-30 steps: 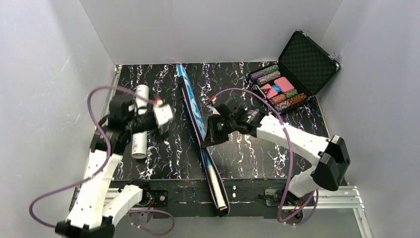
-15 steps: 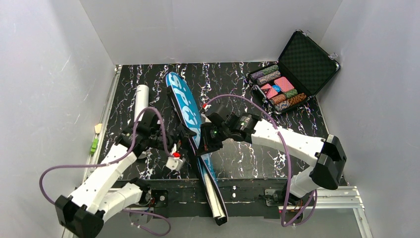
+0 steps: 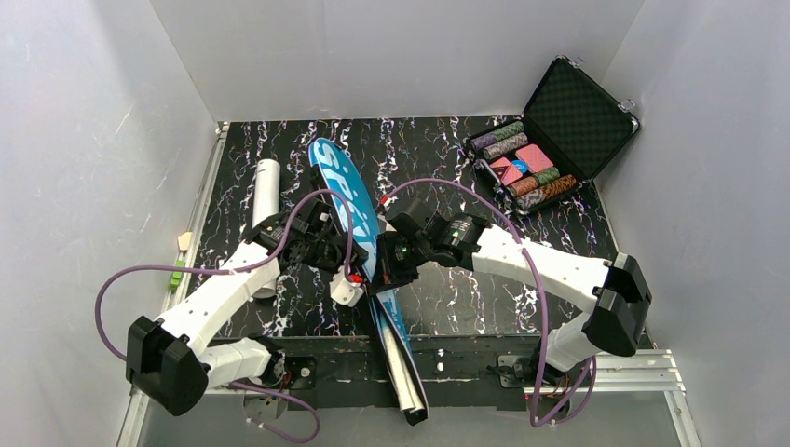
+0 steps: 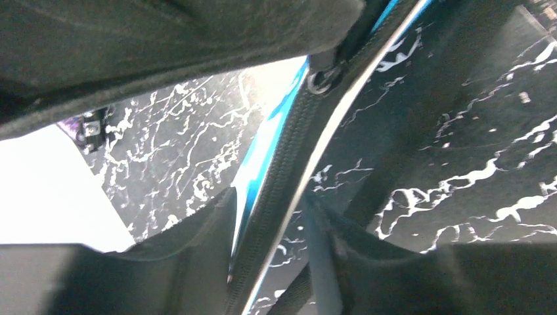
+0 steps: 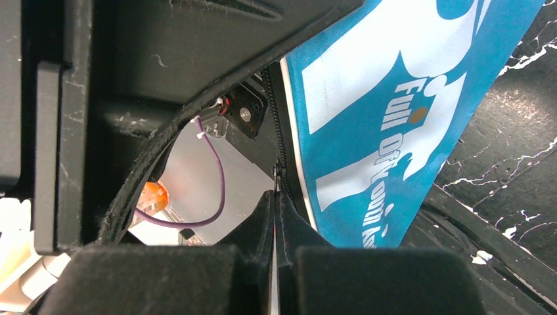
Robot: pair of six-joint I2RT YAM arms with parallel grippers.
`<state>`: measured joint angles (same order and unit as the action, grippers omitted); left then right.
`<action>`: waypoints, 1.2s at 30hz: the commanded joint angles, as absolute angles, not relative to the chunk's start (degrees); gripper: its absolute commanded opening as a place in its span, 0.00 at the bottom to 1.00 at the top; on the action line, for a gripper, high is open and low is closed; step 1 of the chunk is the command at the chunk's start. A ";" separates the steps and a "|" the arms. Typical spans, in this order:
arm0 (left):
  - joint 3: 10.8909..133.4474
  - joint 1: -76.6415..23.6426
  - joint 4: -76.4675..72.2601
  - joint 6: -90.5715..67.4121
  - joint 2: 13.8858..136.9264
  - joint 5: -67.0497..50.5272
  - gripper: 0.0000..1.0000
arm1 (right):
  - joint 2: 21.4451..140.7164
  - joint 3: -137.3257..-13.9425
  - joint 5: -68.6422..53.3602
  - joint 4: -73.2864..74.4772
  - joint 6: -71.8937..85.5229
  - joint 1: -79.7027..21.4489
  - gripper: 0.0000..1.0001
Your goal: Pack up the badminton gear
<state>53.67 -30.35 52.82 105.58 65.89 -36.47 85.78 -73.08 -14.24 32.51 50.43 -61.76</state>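
Right gripper (image 5: 276, 197) is pressed together on the zipper edge of the blue bag (image 3: 343, 191). The bag lies on the table (image 3: 466, 307) between the arms, its long axis running far-to-near. Left gripper (image 4: 270, 200) is spread, straddling that same edge from the left.

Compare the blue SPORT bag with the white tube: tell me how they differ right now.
The blue bag is flat, racket-shaped and lettered; the white tube is a plain cylinder. The right hand pinches the bag's zipper edge and the left hand straddles it; no hand is on the tube. The bag overhangs the near edge of the table; the tube does not. Both run roughly front to back.
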 commanded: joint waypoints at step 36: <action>62.33 -32.17 23.99 49.55 62.52 1.42 0.00 | 51.09 -68.12 17.58 51.15 49.21 -43.85 0.41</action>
<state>57.91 -32.05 29.65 54.74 65.30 -2.44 54.17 -66.81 5.93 47.13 48.53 -44.21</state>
